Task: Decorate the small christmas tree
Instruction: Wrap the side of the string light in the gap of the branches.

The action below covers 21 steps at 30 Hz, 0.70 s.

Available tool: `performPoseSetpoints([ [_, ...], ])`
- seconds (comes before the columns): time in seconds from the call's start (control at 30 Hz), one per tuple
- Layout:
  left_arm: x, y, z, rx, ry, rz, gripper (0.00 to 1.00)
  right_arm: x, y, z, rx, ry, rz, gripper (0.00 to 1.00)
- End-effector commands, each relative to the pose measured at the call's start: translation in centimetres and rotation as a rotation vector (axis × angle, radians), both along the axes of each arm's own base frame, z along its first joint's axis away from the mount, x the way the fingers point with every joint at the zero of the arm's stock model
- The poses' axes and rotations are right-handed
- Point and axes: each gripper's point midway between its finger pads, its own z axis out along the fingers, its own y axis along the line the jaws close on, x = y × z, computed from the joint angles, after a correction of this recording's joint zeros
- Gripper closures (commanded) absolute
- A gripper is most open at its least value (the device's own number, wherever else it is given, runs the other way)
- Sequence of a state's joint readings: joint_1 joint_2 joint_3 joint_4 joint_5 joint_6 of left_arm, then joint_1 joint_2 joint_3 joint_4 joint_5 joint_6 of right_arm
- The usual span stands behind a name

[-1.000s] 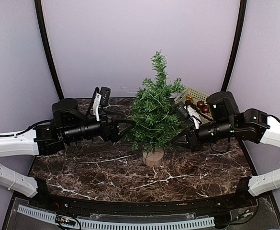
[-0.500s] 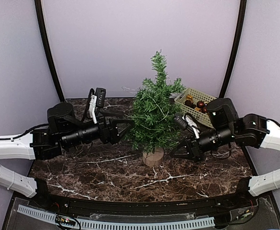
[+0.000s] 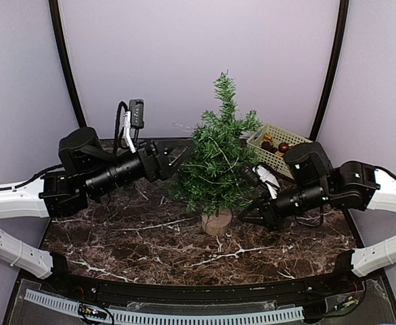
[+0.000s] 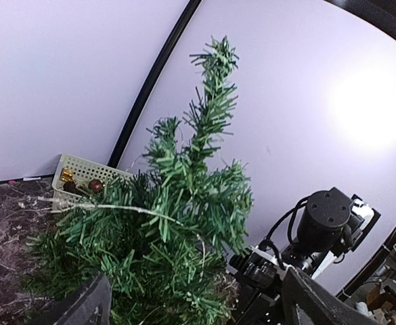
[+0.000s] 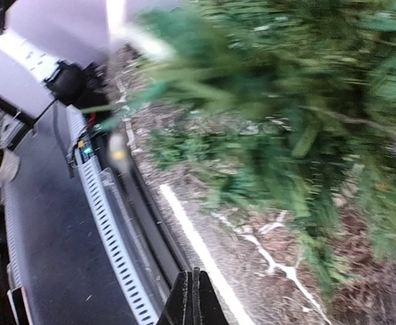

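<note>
The small christmas tree (image 3: pixel 218 159) stands upright mid-table on its pale wooden stump (image 3: pixel 216 222). My left gripper (image 3: pixel 179 153) is raised at the tree's left side, open, its tips close to the branches. In the left wrist view the tree (image 4: pixel 184 217) fills the space between the wide-apart fingers (image 4: pixel 82 305), and a thin pale wire (image 4: pixel 126 208) lies across its branches. My right gripper (image 3: pixel 246 217) is low at the tree's right, beside the stump, and shut. The right wrist view shows its tips (image 5: pixel 196 298) pressed together over the marble, with blurred branches (image 5: pixel 306 101) above.
A cream slotted basket (image 3: pixel 289 137) at the back right holds dark red balls (image 3: pixel 283 147) and small gold pieces. The table is dark veined marble (image 3: pixel 150 237). A curved black frame and pale walls enclose the back. A ribbed white strip (image 3: pixel 164 315) runs along the near edge.
My left gripper has risen and tilted upward toward the tree's upper left side. My right gripper has barely moved beside the stump, staying shut.
</note>
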State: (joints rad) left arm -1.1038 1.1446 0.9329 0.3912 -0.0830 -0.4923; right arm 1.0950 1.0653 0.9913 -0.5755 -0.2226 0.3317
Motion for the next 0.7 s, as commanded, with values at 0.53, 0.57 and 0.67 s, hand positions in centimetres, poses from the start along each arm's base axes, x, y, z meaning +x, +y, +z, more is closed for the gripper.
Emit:
performPoseSetpoints([
  [0.53, -1.5, -2.5, -7.9, 0.2, 0.218, -0.063, 0.37, 8.1, -6.3, 4.0, -0.158, -0.209, -0.354, 1.0],
  [0.57, -1.6, -2.6, -8.3, 0.222, 0.226, -0.061, 0.38, 8.3, -6.5, 4.1, -0.17, -0.22, -0.362, 1.0],
  [0.67, -1.6, -2.5, -9.1, 0.256, 0.234, -0.039, 0.39, 9.0, -6.7, 4.4, -0.194, -0.255, -0.374, 1.0],
])
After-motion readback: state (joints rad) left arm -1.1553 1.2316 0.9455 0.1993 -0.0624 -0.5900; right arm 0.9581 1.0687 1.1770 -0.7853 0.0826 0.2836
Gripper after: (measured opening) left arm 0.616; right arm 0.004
